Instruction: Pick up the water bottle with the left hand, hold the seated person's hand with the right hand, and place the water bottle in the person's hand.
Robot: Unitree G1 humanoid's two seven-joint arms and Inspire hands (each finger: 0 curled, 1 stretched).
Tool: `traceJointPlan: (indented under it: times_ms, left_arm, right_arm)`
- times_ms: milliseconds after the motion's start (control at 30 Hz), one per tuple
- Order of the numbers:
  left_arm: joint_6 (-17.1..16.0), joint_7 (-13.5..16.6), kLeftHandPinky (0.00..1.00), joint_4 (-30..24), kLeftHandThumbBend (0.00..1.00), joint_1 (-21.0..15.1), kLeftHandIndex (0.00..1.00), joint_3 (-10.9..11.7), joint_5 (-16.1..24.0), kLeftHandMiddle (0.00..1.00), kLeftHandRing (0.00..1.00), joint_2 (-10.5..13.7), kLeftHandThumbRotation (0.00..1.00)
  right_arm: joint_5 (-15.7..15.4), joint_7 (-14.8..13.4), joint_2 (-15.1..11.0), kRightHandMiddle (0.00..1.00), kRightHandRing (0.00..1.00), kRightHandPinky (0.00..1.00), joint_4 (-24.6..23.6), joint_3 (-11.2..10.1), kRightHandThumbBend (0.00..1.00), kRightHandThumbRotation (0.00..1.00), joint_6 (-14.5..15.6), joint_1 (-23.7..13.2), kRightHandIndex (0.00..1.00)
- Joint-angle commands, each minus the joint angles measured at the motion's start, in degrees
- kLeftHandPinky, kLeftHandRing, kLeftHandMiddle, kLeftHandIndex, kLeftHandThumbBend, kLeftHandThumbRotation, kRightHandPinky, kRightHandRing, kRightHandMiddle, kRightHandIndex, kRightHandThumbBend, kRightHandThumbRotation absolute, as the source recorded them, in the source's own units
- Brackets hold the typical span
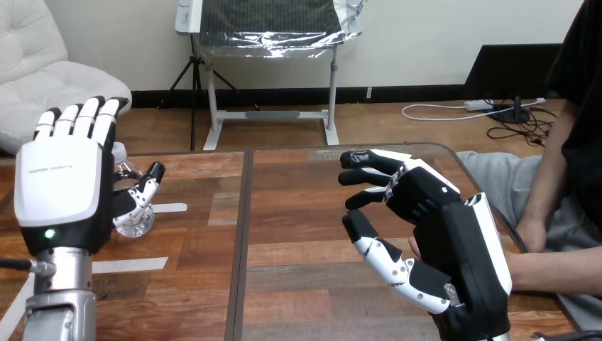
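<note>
The clear water bottle [132, 213] stands on the table at the left, mostly hidden behind my left hand [62, 186]. That hand is upright with its back to the camera and its fingers straight; its thumb [147, 183] reaches across the front of the bottle, not closed round it. My right hand [444, 234] hovers at the right with fingers spread and pointing left, open. The person's hand [413, 246] lies behind and under it on the table, with only a sliver showing, and its forearm [557, 271] comes in from the right. I cannot tell whether they touch.
White tape strips [169, 208] mark the wooden table [298, 213] near the bottle. A dark seam [241, 241] runs down the tabletop. The table's right edge [490, 195] curves close to the person, whose other hand [532, 234] rests on their lap.
</note>
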Motion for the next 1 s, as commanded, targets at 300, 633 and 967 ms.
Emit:
traceJointPlan:
  times_ms: [300,633,967]
  left_arm:
    - [0.0,-0.8,0.87,5.2,0.49,-8.3,0.86,-1.4,-2.0,0.88,0.86,2.3,0.53]
    - [-1.3,-0.6,0.84,9.4,0.49,-11.1,0.85,-2.5,-3.8,0.88,0.85,2.9,0.48]
    - [-1.4,-1.0,0.80,13.6,0.50,-14.2,0.83,-3.6,-4.8,0.86,0.84,2.9,0.47]
  right_arm:
    - [0.2,-0.1,1.1,0.74,0.68,0.55,-0.1,-0.5,0.46,0.00,-1.1,-3.5,0.68]
    - [-0.4,-0.4,1.3,0.74,0.68,0.54,-0.2,-0.5,0.46,0.00,-1.2,-3.3,0.67]
    - [0.9,0.3,1.0,0.74,0.68,0.54,-0.4,-0.2,0.45,0.00,-1.0,-3.0,0.67]
